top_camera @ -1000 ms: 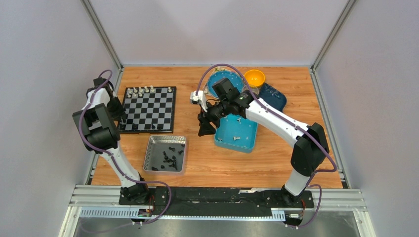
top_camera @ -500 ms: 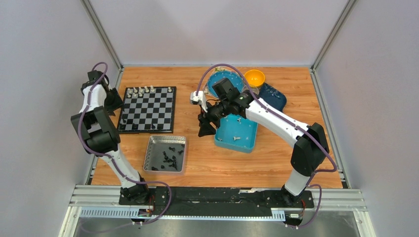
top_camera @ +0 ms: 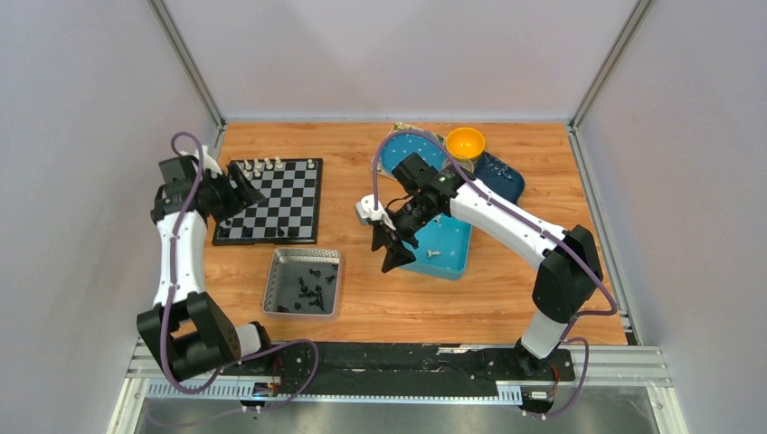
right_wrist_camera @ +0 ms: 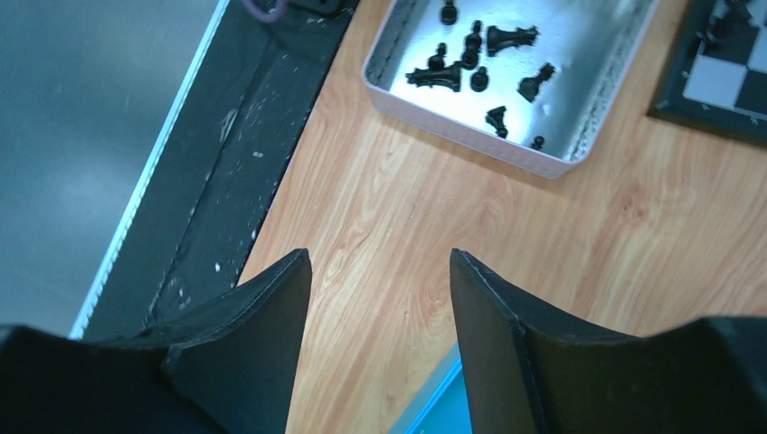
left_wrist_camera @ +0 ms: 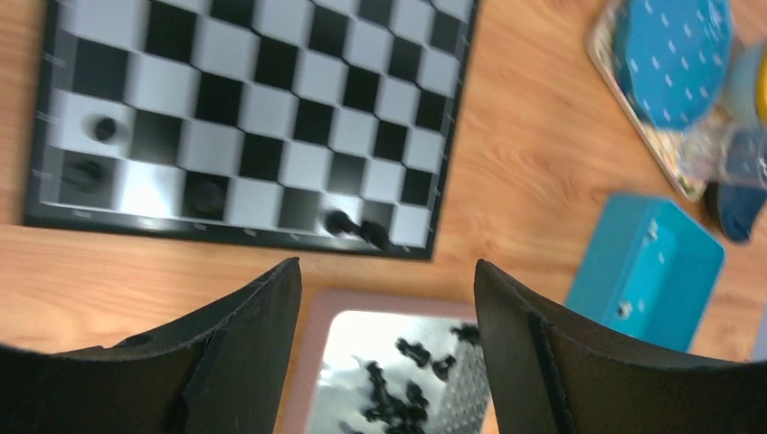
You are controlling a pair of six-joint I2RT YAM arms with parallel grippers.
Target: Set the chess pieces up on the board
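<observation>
The board lies at the back left. Cream-white chess pieces line its far row, and a few black pieces stand along its near rows. My left gripper hovers over the board's left part. In the left wrist view this gripper is open and empty, above the board. My right gripper hangs at the blue tray's left edge. Its wrist view shows the gripper open, with wood and the blue tray's corner between the fingers.
The silver tray, with several loose black pieces, sits just in front of the board. A couple of white pieces lie in the blue tray. An orange bowl, a round blue plate and a dark blue item crowd the back.
My left gripper has opened and come off the board's left edge to hover over its left part, with the arm's elbow swung down. The right gripper moved nearer along the blue tray.
</observation>
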